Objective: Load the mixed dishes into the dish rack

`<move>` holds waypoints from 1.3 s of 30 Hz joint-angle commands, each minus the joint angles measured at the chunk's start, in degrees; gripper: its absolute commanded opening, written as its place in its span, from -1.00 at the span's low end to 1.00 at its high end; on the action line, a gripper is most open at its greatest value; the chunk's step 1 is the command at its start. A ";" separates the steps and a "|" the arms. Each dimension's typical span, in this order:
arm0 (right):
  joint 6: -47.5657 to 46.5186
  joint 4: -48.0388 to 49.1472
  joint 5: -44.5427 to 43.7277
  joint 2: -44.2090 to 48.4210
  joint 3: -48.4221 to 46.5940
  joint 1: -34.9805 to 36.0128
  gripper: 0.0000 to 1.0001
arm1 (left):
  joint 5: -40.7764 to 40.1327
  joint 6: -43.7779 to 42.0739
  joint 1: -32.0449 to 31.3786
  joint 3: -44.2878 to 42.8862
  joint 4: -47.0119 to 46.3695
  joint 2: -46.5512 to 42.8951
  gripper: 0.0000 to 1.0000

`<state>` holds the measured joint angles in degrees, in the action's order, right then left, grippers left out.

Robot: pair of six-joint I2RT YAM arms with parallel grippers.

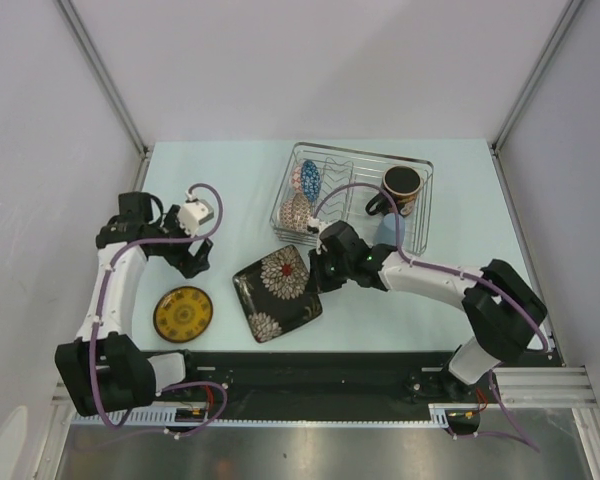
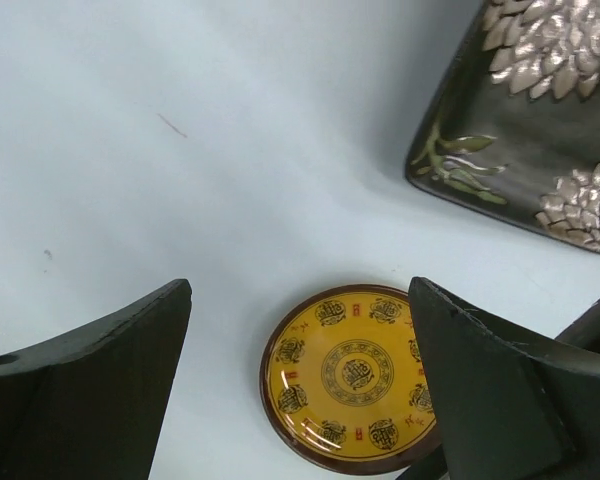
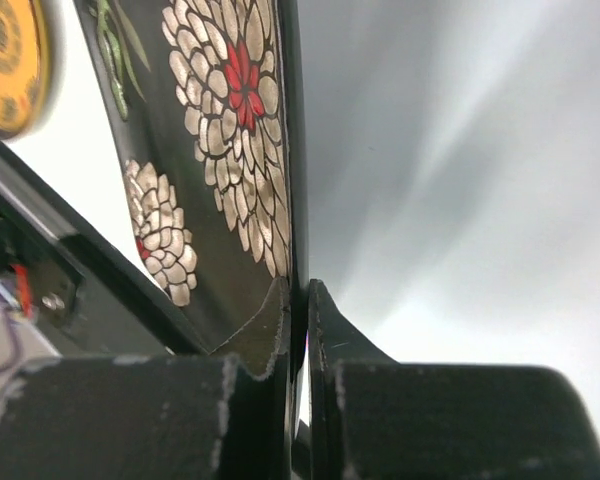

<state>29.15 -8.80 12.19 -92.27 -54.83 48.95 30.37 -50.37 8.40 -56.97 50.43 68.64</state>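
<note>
The black square floral plate (image 1: 277, 292) is held just above the table in front of the dish rack (image 1: 420, 170). My right gripper (image 1: 321, 270) is shut on its right edge; the right wrist view shows the fingers (image 3: 298, 300) pinching the plate's rim (image 3: 220, 120). The small yellow patterned plate (image 1: 184, 313) lies flat at the front left. My left gripper (image 1: 195, 258) is open and empty above it, and the plate (image 2: 352, 375) shows between the fingers. In the rack stand the blue bowl (image 1: 308, 177), the beige-pink bowl (image 1: 296, 211), the black mug (image 1: 401, 190) and the light-blue cup (image 1: 390, 232).
The rack stands at the back of the table, right of centre. The black plate's corner (image 2: 540, 110) is close to the right of the yellow plate. A dark rail (image 1: 310, 375) runs along the table's near edge. Grey walls close in the table on both sides.
</note>
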 commanded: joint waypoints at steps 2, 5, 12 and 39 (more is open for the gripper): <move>-13.83 -13.14 -5.24 8.68 -12.57 1.14 -1.00 | 8.65 1.33 4.77 -6.48 4.14 1.76 0.90; -17.53 -18.08 -6.38 12.54 -18.28 1.59 -1.00 | 9.18 1.76 5.65 -6.66 3.71 2.28 0.89; -25.43 -24.24 -15.25 18.53 -30.23 0.71 -1.00 | 10.59 3.35 7.06 -6.14 3.18 2.20 0.90; -88.90 4.84 -44.00 -0.81 -43.17 -10.45 -1.00 | 11.20 5.46 9.00 -2.27 0.28 2.55 0.90</move>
<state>-52.18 -19.66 -29.98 -94.21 -97.14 39.59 39.22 -45.04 16.64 -59.57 52.38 70.89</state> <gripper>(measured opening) 0.039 0.949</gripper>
